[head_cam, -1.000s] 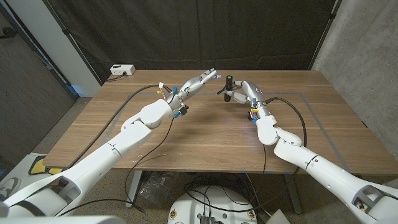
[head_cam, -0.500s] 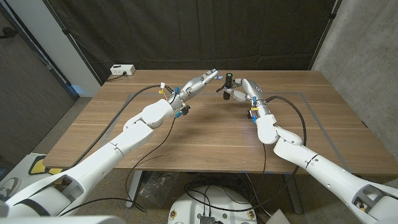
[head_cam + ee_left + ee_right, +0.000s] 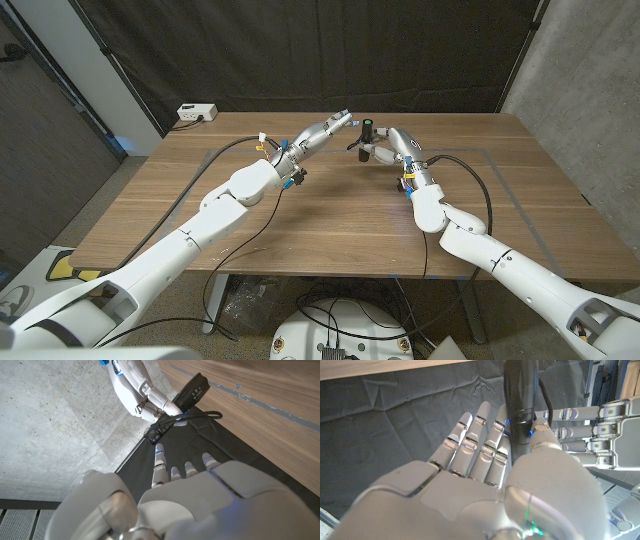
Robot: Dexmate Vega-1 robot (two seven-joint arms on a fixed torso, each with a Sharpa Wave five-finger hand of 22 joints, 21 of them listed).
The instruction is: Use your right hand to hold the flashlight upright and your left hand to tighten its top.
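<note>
arms: white shells | wrists: blue clips, black cables | hands: silver-grey

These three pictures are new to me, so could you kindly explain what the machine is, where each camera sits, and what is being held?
It is a stationary robot with two arms, each ending in a five-finger hand, working at a wooden table. The wide picture comes from a camera on its head, looking down over both arms. The other two come from cameras on the wrists, looking along the palm of each hand, so they appear turned. The right hand holds a small black flashlight upright above the table, its cord looping out beside it. The left hand is close beside the flashlight with fingers apart, holding nothing. At the table's far left corner lies a white power strip. A dark curtain hangs behind.
</note>
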